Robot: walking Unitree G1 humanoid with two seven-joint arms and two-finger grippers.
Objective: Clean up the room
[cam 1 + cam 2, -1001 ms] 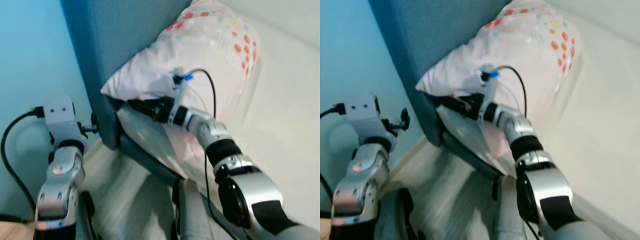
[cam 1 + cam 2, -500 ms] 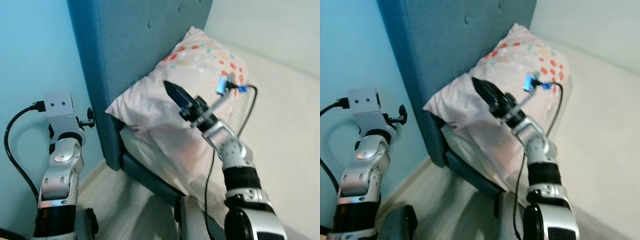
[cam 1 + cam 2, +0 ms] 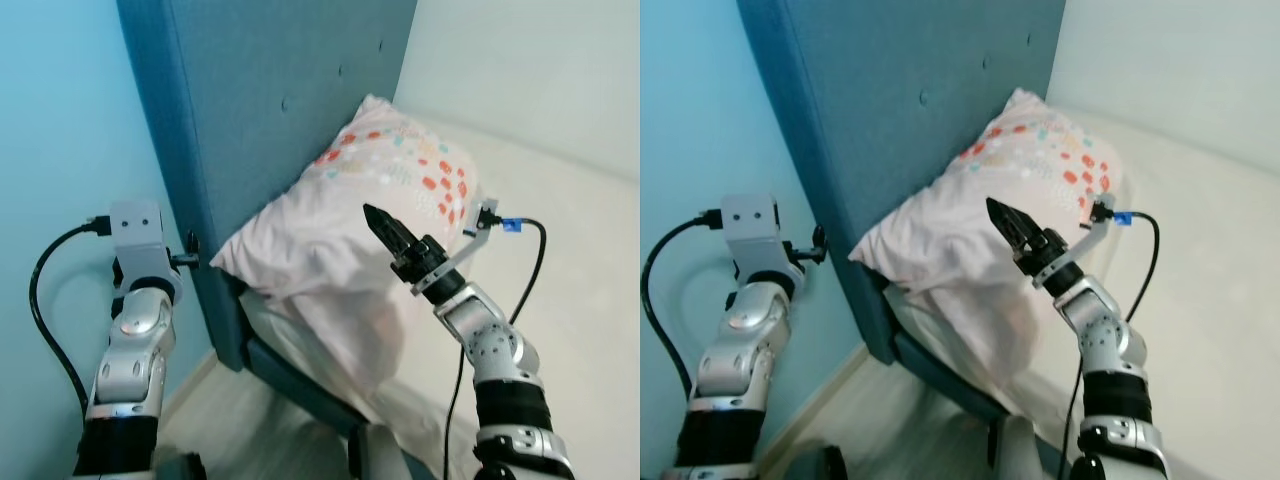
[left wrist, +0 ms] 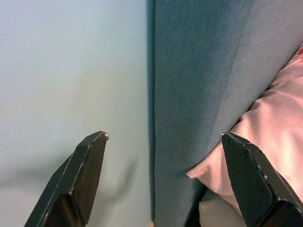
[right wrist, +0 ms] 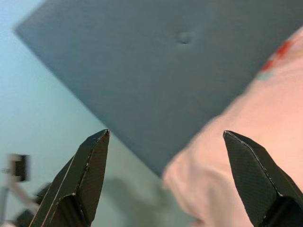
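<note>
Left eye view: pillow (image 3: 370, 210) propped against headboard (image 3: 270, 110), on bed (image 3: 590, 260). Right claw (image 3: 385, 226) now lifted clear of pillow's lower edge, hanging over its front, spread wide, gripping nothing. Left claw (image 4: 161, 179) raised beside headboard's outer edge, spread wide too.

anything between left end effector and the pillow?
Yes: the blue headboard's edge stands between the left end effector and the pillow, clearest in the left wrist view.
</note>
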